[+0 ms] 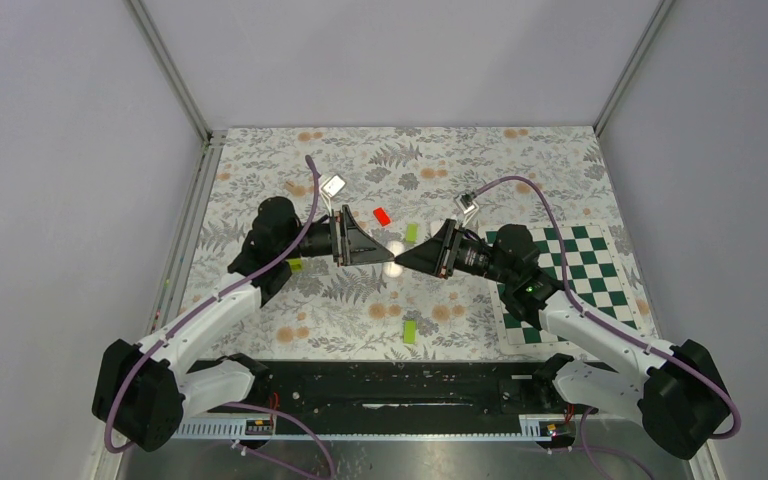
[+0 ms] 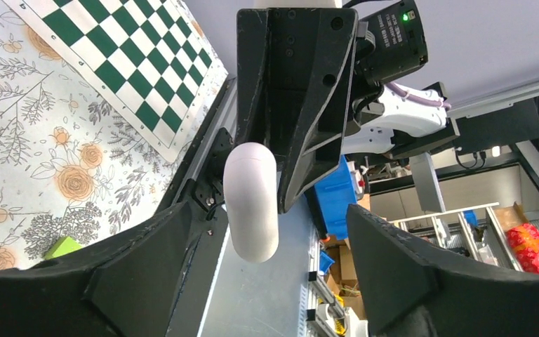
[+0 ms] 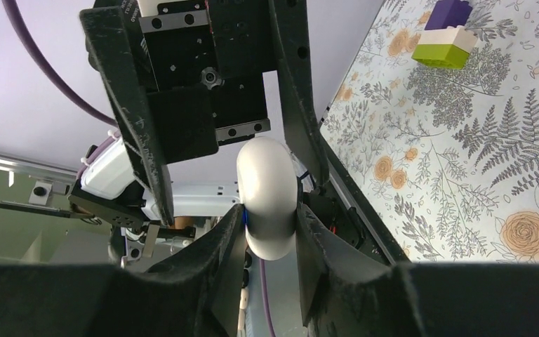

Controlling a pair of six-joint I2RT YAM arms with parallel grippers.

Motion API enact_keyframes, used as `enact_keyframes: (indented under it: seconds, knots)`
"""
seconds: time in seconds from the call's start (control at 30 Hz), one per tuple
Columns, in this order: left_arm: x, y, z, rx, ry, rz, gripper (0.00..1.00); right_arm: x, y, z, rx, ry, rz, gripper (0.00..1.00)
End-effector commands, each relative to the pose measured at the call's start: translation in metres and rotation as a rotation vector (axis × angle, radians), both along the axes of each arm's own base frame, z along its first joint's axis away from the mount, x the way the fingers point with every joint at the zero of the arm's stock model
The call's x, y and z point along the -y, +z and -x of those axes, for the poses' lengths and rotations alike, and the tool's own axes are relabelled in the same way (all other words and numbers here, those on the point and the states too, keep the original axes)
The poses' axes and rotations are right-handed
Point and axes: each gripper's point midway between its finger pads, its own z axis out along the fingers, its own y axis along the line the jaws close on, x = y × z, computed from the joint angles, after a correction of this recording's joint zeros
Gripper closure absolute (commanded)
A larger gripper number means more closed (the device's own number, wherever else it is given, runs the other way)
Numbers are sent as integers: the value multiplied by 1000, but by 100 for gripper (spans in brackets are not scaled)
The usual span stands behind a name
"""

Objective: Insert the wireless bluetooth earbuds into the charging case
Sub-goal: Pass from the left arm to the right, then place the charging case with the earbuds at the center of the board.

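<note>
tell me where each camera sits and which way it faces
top external: above, behind the bases, looking down on the table; both arms show, left end effector, right end effector.
left wrist: looks along its open fingers at the right end effector.
right wrist: looks along its fingers pinching the charging case.
Both wrist views share the case.

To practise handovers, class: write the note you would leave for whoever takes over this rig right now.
Left tool: open, fingers wide either side of the charging case.
Right tool: shut on the case, holding it in mid-air.
Earbuds: not identifiable in any view.
Done: case lifted.
To do: locate both earbuds, seat them in the case.
</note>
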Motion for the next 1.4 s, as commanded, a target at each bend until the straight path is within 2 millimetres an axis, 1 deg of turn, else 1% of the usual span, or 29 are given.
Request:
enact_keyframes:
  seconds: [0.0, 0.03, 0.13, 0.17, 0.2, 0.27, 0.33, 0.43, 0.5, 0.57, 0.67, 0.7, 0.83, 0.87, 0.9, 0.93, 0.97, 1.03, 1.07, 1.17, 1.37]
  knots:
    - [1, 28, -2, 95, 1, 35, 7, -2, 14, -3, 48, -17, -25, 97]
    - [1, 27, -1, 93, -5, 23, 3, -1, 14, -4, 53, -22, -21, 97]
    - [-6, 20, -7, 137, 25, -92, 1, 5, 7, -7, 61, -65, 31, 97]
    - [-10, 19, -11, 165, 56, -144, 1, 9, -1, -10, 52, -93, 75, 97]
    - [-17, 25, -16, 198, 95, -192, 1, 15, -9, -15, 43, -136, 133, 97]
    - [-33, 29, -26, 235, 191, -279, 1, 34, -26, -31, 33, -266, 272, 98]
    - [-52, 34, -40, 238, 352, -350, 1, 55, -35, -43, 58, -372, 389, 98]
    - [-71, 47, -44, 306, 484, -344, 1, 95, -53, -62, 30, -523, 575, 100]
    - [-79, 49, -44, 343, 545, -332, 1, 114, -63, -75, -14, -584, 619, 100]
    - [-85, 46, -44, 353, 585, -314, 1, 127, -71, -88, -58, -622, 615, 100]
    - [-87, 38, -43, 341, 616, -286, 1, 136, -84, -106, -126, -630, 581, 100]
    - [-87, 33, -42, 328, 618, -282, 1, 141, -94, -115, -158, -638, 579, 100]
    - [-88, 25, -42, 309, 626, -278, 1, 167, -116, -152, -236, -711, 582, 100]
    - [-89, 22, -42, 294, 636, -280, 1, 171, -120, -160, -268, -714, 571, 100]
    - [-89, 19, -43, 279, 637, -291, 1, 172, -118, -174, -272, -722, 536, 100]
    - [-89, 17, -43, 268, 632, -304, 1, 172, -122, -183, -297, -721, 515, 100]
    - [-88, 12, -43, 253, 621, -321, 1, 172, -121, -195, -299, -722, 499, 100]
    - [-85, 4, -42, 222, 591, -344, 1, 175, -129, -213, -317, -730, 519, 100]
    - [-83, -2, -41, 204, 574, -354, 1, 177, -137, -220, -331, -740, 542, 100]
    - [-76, -11, -36, 151, 523, -358, 1, 186, -152, -239, -350, -772, 571, 100]
    - [-72, -15, -29, 128, 472, -360, 1, 209, -173, -268, -396, -823, 620, 100]
